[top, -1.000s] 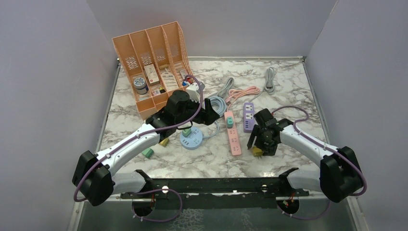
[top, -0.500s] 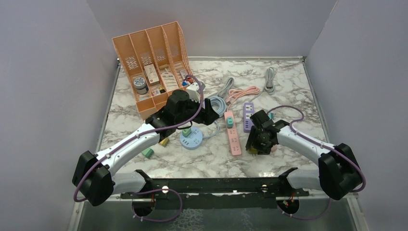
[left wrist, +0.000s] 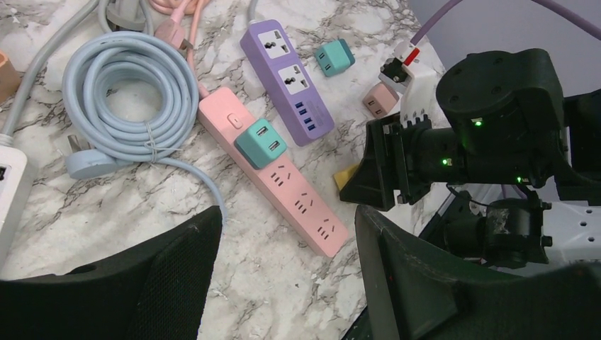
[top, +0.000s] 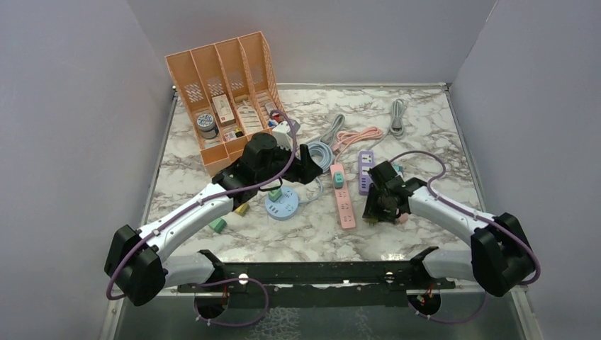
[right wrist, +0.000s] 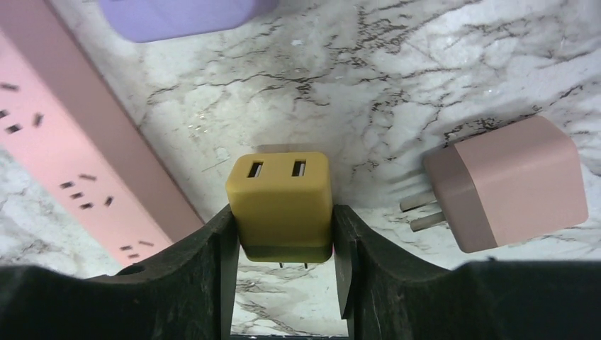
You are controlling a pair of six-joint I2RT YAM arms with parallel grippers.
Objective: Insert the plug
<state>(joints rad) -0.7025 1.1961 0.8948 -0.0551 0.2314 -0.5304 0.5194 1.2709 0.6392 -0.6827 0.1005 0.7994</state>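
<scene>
right pincer [right wrist: 283,212]: low over the near-right tabletop [top: 312,241], pinching the yellow plug [right wrist: 280,191], one finger flat on each side
yellow plug: USB ports face toward the wrist camera, prongs point away from it; cannot tell whether it rests on the marble or is lifted; not in any socket
pink plug [right wrist: 517,184]: loose on its side just right of the yellow plug, not touching it, prongs toward the yellow plug
pink power strip [left wrist: 283,184]: lies just left of the right pincer, running near to far; a teal plug [left wrist: 260,142] sits in it toward the far end, near sockets free
purple power strip [left wrist: 290,78]: beside the pink power strip on its right, farther back; sockets free
small teal plug [left wrist: 333,57]: loose on the marble, right of the purple power strip
left pincer [left wrist: 289,219]: spread wide, holding nothing, raised above the middle of the tabletop, aimed at the strips
round blue socket [top: 282,205]: under the left arm, with a green plug [top: 275,193] in it
blue cable [left wrist: 131,85]: coiled and tied, left of the pink power strip
grey cable [top: 397,113]: bundled at the far right
orange organizer [top: 220,92]: far left corner, four slots holding small items
</scene>
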